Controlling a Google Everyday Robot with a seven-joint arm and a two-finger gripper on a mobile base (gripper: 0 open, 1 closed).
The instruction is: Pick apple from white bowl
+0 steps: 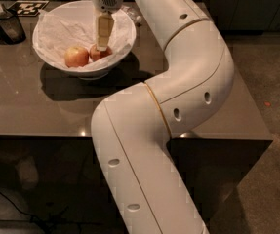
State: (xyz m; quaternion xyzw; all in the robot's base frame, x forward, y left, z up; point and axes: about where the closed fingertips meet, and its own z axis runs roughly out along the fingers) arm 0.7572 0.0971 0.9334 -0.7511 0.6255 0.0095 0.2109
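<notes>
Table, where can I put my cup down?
Bare table lies between the white bowl and the near edge, left of the arm. Another patch sits right of the arm's elbow. Crowded: the bowl, where the gripper is at the apple, and the back corner by the dark container.

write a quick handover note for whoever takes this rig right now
Gripper: pointing down inside the white bowl, its tip at the top of the apple. Whether it has a grip cannot be told.
Apple: the darker red one, not lifted. It lies on the crumpled paper in the bowl, beside a larger yellowish apple.
Bowl: standing on the dark table.
Done: gripper lined up on the apple.
Left: secure the grasp and lift the apple out of the bowl.
</notes>
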